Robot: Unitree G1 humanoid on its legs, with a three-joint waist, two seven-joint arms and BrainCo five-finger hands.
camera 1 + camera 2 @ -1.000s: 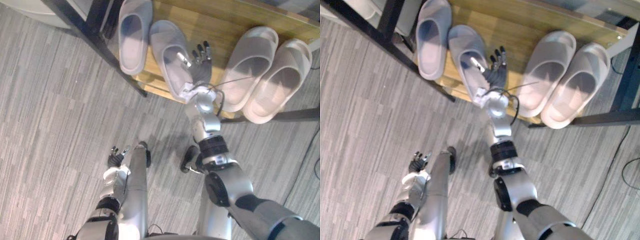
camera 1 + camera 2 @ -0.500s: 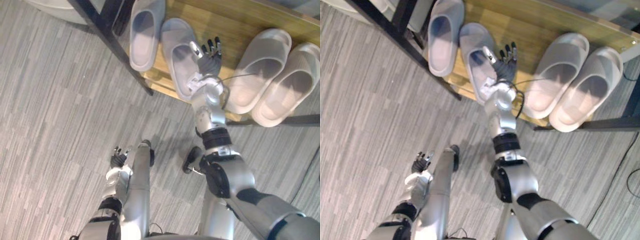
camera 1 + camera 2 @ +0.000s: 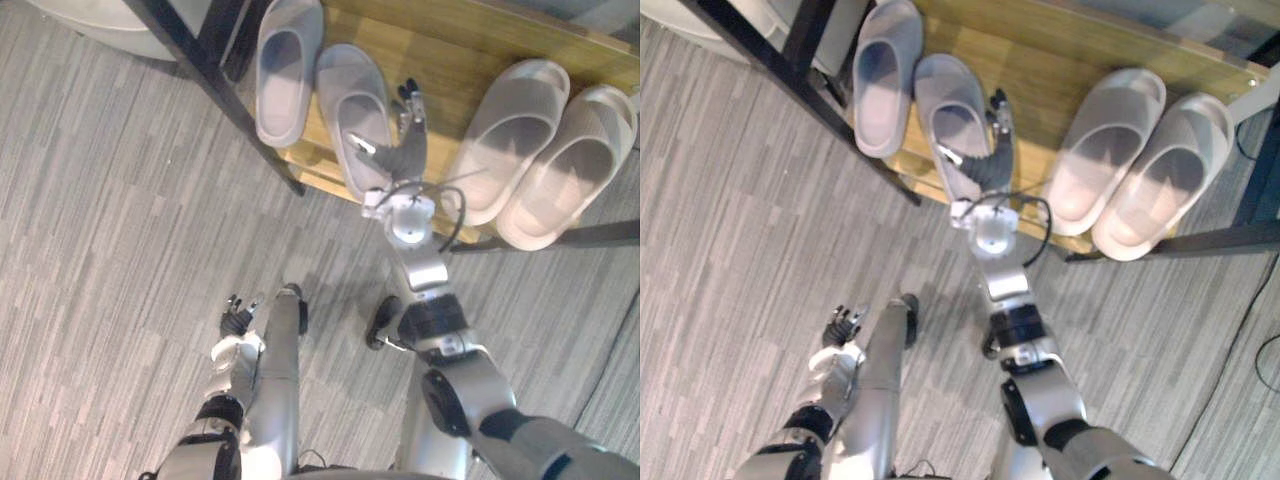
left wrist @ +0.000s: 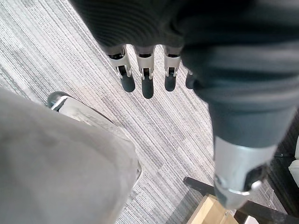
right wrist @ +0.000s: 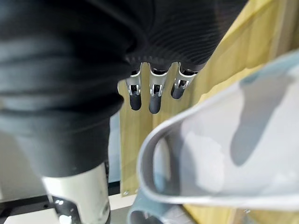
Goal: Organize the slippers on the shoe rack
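Slippers stand in two pairs on the shoe rack [image 3: 470,45], a wooden shelf in a black frame above the grey carpet [image 3: 110,240]. The pale pair [image 3: 512,130] lies on the right of the shelf, close together and slanted the same way. The grey pair is on the left. The outer grey slipper [image 3: 288,70] lies fairly straight, while the inner grey slipper [image 3: 352,105] sits at an angle with its heel near the front edge.

My right hand [image 3: 407,150] is edge-on along that angled slipper's right side. Its fingers are straight and its thumb reaches over the heel end, so it is spread rather than gripping. My left hand [image 3: 235,318] hangs low over the carpet with relaxed fingers, holding nothing.

I read the step in hand as squaring the inner grey slipper with its mate. I'd press with the flat of the fingers low on the sidewall, near the heel, so it pivots instead of tipping. I'd go slowly, because the soft foam will likely give before it slides. I'd also keep the back of the hand away from the pale pair.
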